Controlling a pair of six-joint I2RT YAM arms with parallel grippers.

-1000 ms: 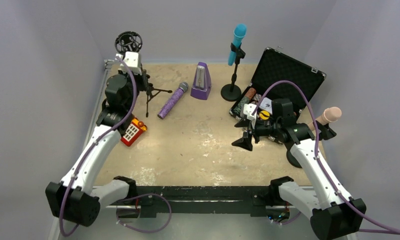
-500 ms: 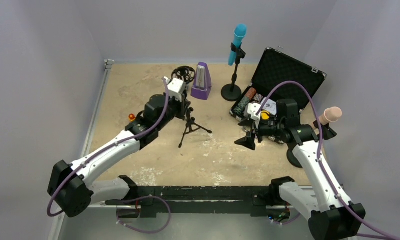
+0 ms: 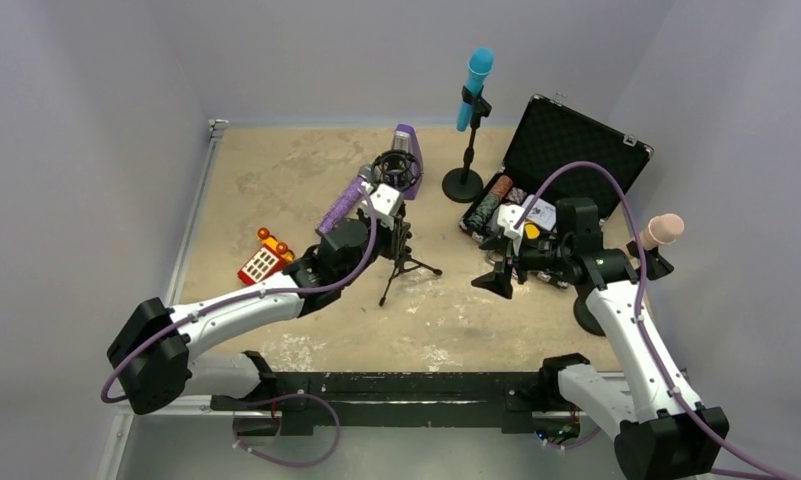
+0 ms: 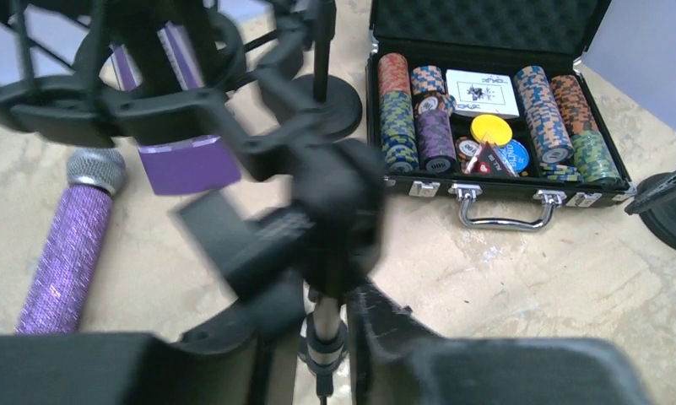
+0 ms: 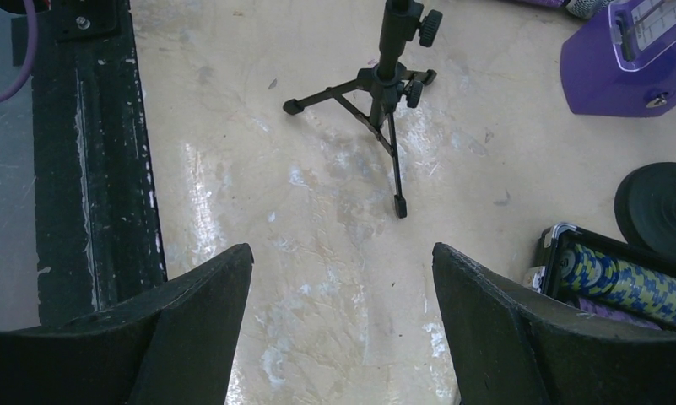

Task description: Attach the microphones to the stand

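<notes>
At the middle of the sand-coloured table (image 5: 317, 278), pinching the thin pole of a black tripod stand (image 5: 390, 84) between the fingers of the left gripper (image 4: 324, 325), jaws pressing against the pole from both sides. Keeping the stand upright, its three feet appearing to be touching the tabletop, and carrying a round black shock mount (image 4: 148, 110) on top.

Showing the glittery purple microphone (image 4: 64, 253) lying flat on the table just left of the stand, grey mesh head pointing toward the far wall, near a purple metronome (image 5: 613, 67).

Showing the cyan-blue microphone (image 3: 476, 75) sitting tilted in the clip of a round-based stand (image 3: 463, 185) at the back, and the pale pink microphone (image 3: 664, 230) sitting in a black clip at the right edge.

Holding the right gripper (image 5: 343, 253) spread wide over bare tabletop, gripping nothing, just in front of an open black case (image 4: 486, 190) of poker chips.

Also showing a red toy phone (image 3: 261, 265) lying just behind the left arm.
</notes>
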